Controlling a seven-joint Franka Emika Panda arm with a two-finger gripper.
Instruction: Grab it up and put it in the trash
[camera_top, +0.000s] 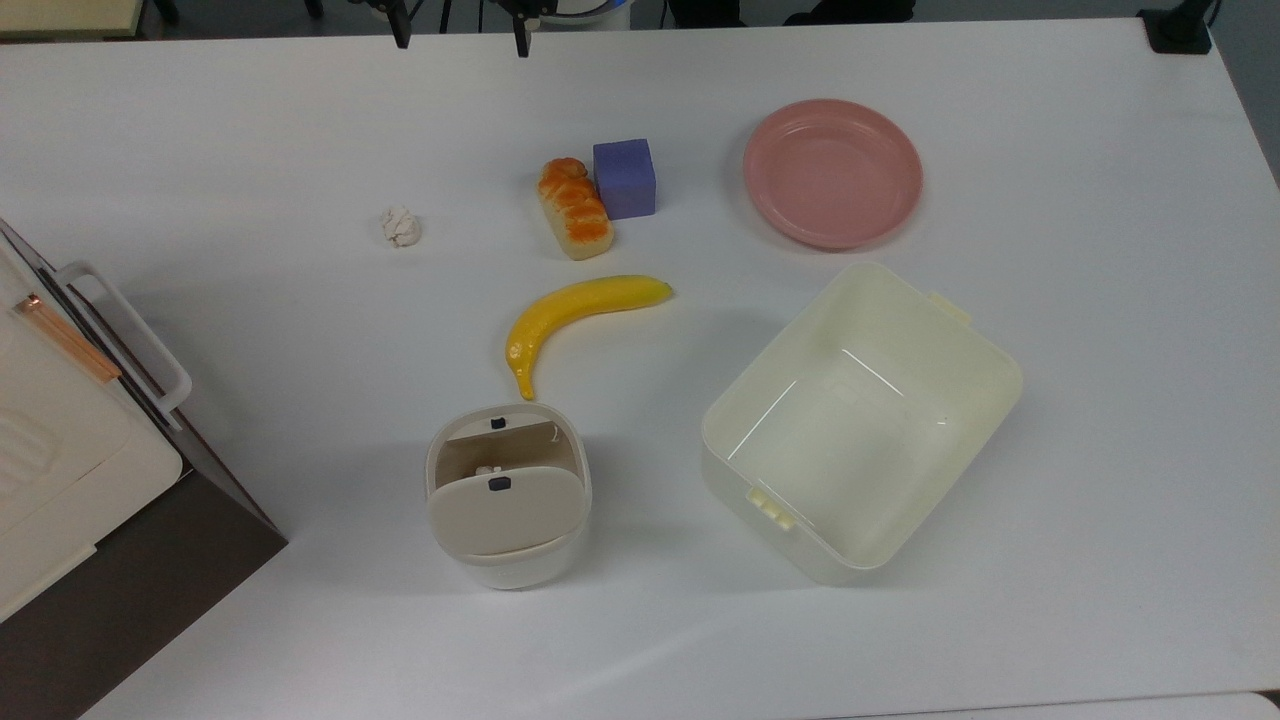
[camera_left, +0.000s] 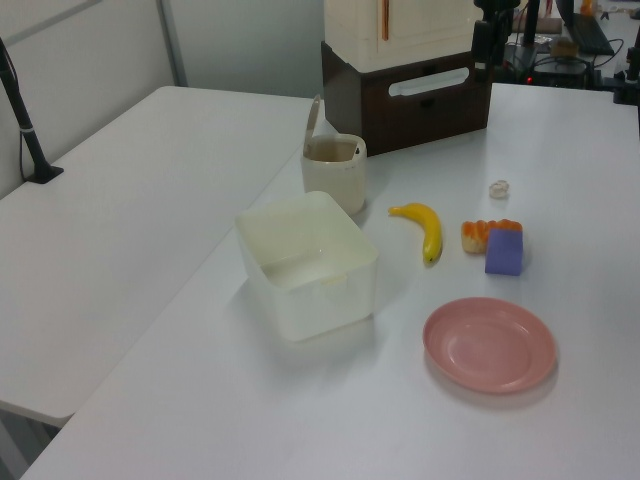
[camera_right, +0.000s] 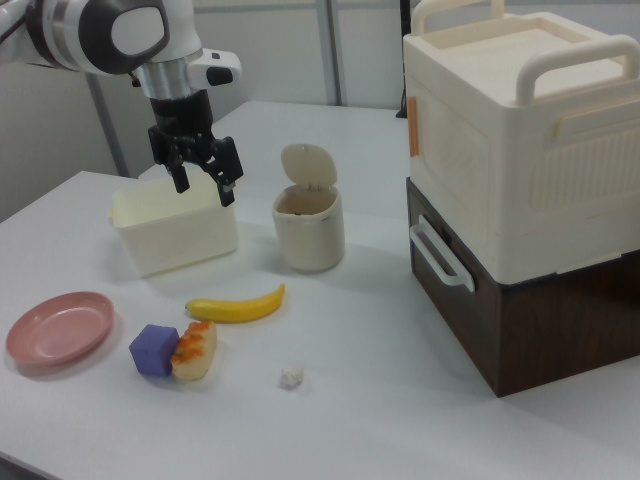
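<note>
Your gripper (camera_right: 203, 174) hangs high above the bench (camera_top: 250, 130) with its two fingers spread apart and nothing between them, so you are at the very start: the reach toward the paper wad (camera_top: 400, 226) is the step in hand, and no grasp has been made. The wad is a tiny crumpled off-white ball, lumpy and irregular, far smaller than the banana (camera_top: 575, 318), lying alone on bare bench surface. In the top view it sits well to the left of the bread loaf (camera_top: 574, 207) and up-left of the trash bin (camera_top: 508, 495); in the right view it lies near the front edge, right of the loaf and well apart from your gripper. Your next move, as I judge it, calls for travelling across to a point above the wad, coming straight down with the fingers straddling it, and closing low enough to catch so small a thing; it looks light and soft, so it should compress rather than resist, but it could roll away if one finger nudges it first. The bin stands with its beige flap lid (camera_top: 503, 510) tipped up, leaving an opening to drop into. Keep the carry path clear of the banana, whose tip lies just beside the bin, and do not mistake the larger cream tub (camera_top: 860, 420) for the target.
</note>
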